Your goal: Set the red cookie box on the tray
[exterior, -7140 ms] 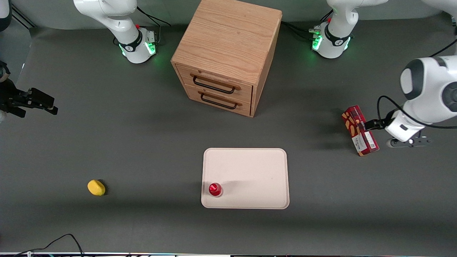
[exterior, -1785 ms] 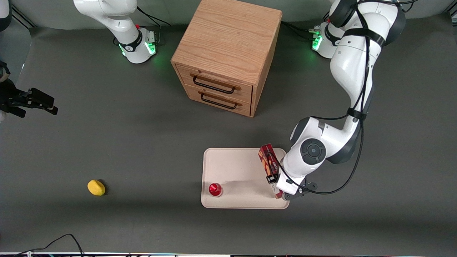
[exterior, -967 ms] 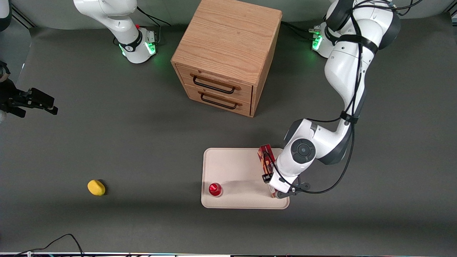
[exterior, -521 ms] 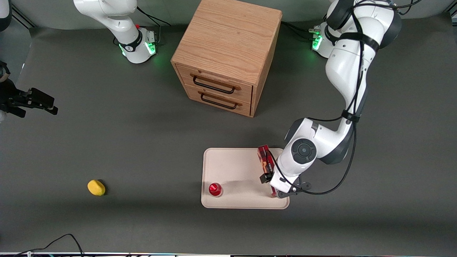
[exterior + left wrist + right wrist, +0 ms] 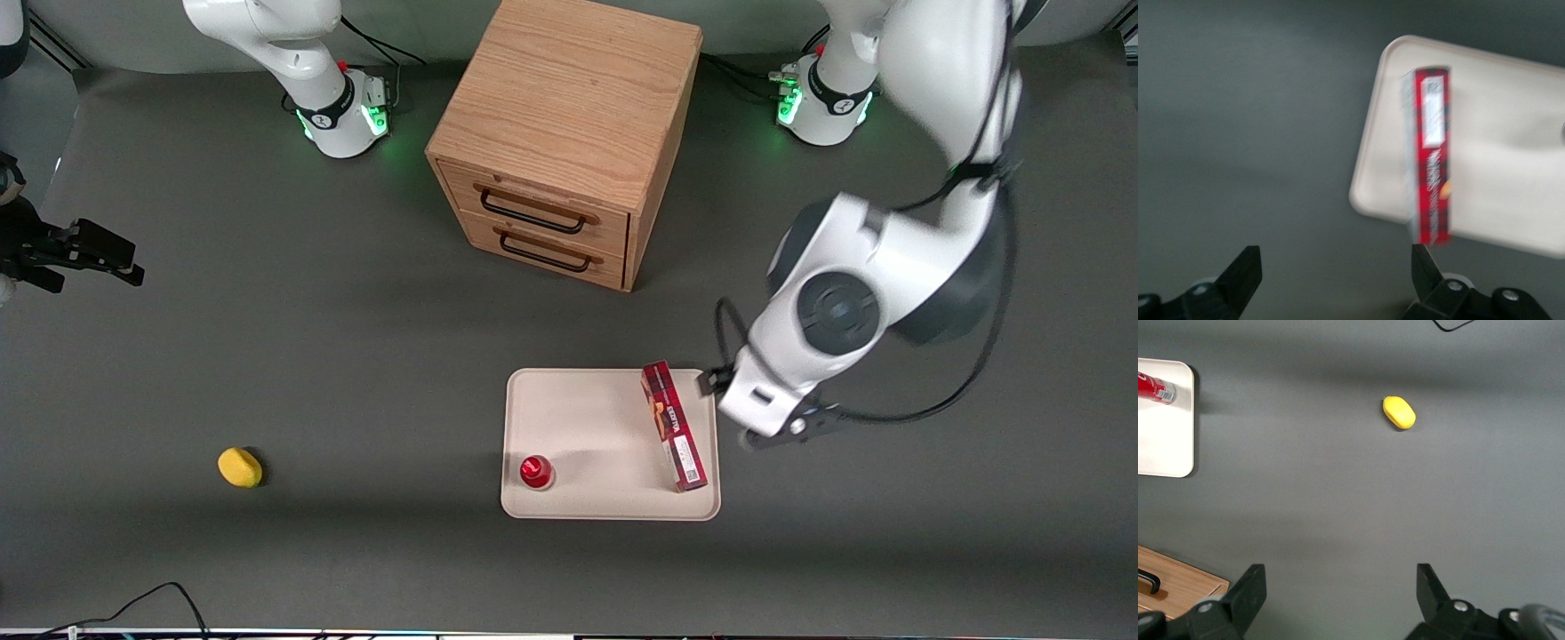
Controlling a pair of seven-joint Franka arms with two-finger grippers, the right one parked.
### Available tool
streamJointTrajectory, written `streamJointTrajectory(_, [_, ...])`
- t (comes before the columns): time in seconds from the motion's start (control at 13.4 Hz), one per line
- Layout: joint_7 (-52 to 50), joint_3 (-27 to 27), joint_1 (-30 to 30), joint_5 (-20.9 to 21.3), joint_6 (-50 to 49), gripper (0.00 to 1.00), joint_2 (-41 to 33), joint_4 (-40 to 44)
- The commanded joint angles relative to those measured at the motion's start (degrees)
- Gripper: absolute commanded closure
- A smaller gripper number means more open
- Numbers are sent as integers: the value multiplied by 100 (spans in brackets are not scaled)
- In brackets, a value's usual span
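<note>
**Cookie box down on the tray, end effector clear of it**

The red cookie box lay on the tray, along the tray's edge toward the working arm's end of the counter, its long axis running from the drawer cabinet side toward the front camera. It stood on a narrow long face, as far as the front view showed. You should have judged it a light, stiff cardboard carton: rigid enough across its narrow width, but thin-walled, so a hard squeeze would dent it, and the printed faces looked smooth and a little slippery. The best hold, if you needed one again, was across the two long faces near the middle of its length, where it would balance.

A small red-capped object sat on the same tray, well apart from the box.

Your end effector hung above the counter just beside the tray's rim, touching nothing, its fingers spread wide with bare counter between them. In the front view the wrist sat raised above the tray's corner nearest the cabinet. A yellow object lay toward the parked arm's end.
</note>
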Motion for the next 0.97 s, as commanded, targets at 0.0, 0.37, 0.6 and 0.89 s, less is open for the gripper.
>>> streamJointTrajectory(0.0, [718,4,333,-167,-677,0,-889,-493])
streamJointTrajectory(0.37, [2307,21,1386,-596,-767,0,-2831,-2276])
streamJointTrajectory(0.6, [3407,47,2030,-589,-1240,0,-3229,-2358])
streamJointTrajectory(0.89, [4447,1819,1006,-510,-1329,0,-3204,-2086])
